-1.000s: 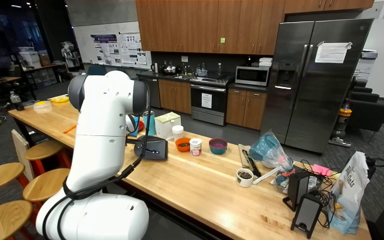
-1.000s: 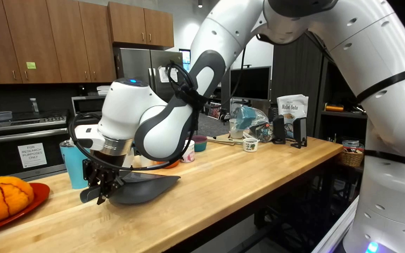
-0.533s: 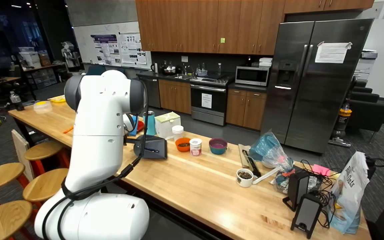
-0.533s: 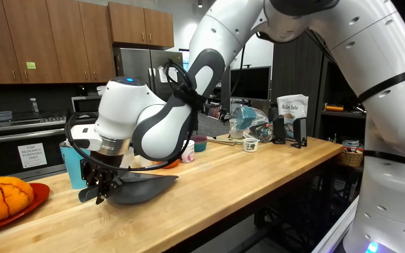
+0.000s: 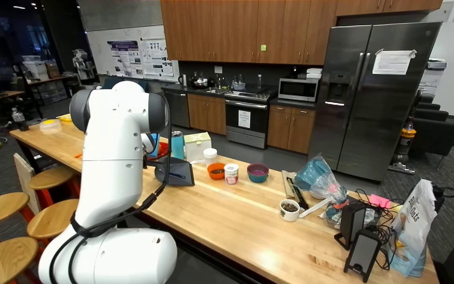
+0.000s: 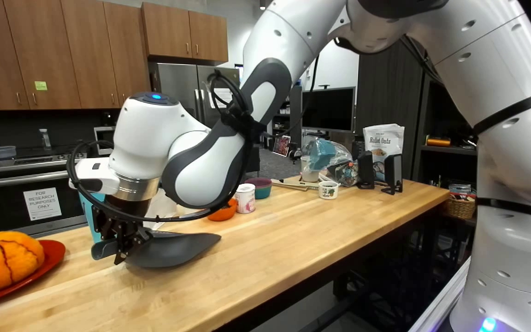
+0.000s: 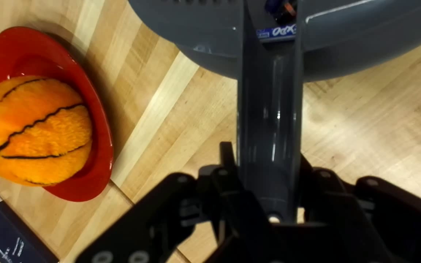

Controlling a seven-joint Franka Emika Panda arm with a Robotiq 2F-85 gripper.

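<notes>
1 grey dustpan [image 7: 269,95], cut off by the wrist view's top edge; dark item [image 7: 285,12] inside, indistinct. 1 plush ball [image 7: 35,131], cropped at that view's left; gripper [image 7: 265,157], blurred. 1 turquoise tumbler [image 6: 89,216], partly hidden behind the arm [image 6: 145,129] in an exterior view.

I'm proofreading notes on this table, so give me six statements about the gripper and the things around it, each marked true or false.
1. The gripper holds the dustpan by its handle. True.
2. Nothing lies in the dustpan. False: a marker lies in it.
3. The orange plush ball sits on the red plate. True.
4. The red plate touches the dustpan. False: in the wrist view, the table shows between them.
5. In an exterior view, the white-and-pink container appears between the orange bowl and the purple-and-teal bowl. True.
6. The orange bowl is upside down. False: it is upright, with dark pieces inside.
</notes>
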